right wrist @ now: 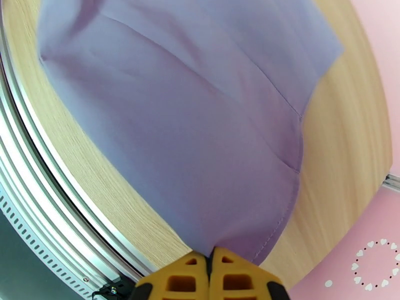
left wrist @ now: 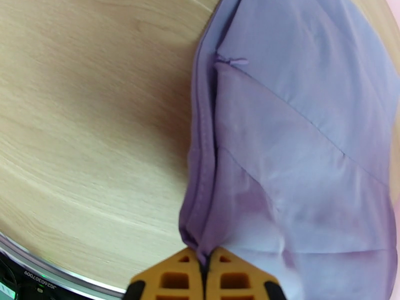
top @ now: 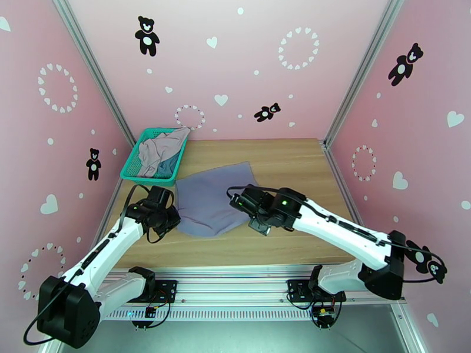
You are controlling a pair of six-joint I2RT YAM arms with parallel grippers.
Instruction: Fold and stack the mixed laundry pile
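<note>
**Item inspected.** The grey-lavender garment [top: 209,201] is found spread on the bench [top: 294,166], left of centre, reaching from mid-depth toward the near edge. Its far part lies flat on the wood. The cloth is drawn up at the two corners nearest the arms.

**Left gripper** [left wrist: 205,258]. The jaws are pressed together on the garment's near left corner. A doubled, bunched hem is pinched there.

**Right gripper** [right wrist: 210,256]. The jaws are likewise clamped on the near right corner. A stitched edge is seen running away from them across smooth cloth.

**Remainder of the pile.** The pale mauve-grey garment [top: 156,149] and the dusty teal-blue top [top: 168,166] are held in the green mesh basket [top: 128,163] at the bench's far left corner. The mauve piece is draped over the far rim.

**Stage.** No folded stack is seen. The first fold of the first garment is judged to be in hand, and the task is judged to be at an early stage.

**Recommendations.**
- Both corners should be raised together and kept level, with the cloth held taut between them so that no crease is trapped.
- The corners should be carried toward the far edge and laid hem upon hem.
- The left pinch should be watched, since a thick, bunched seam may slip or drag a layer askew.
- Release is advised only once the fold lies flat.
- The basket should be kept clear of the left arm's travel.
</note>
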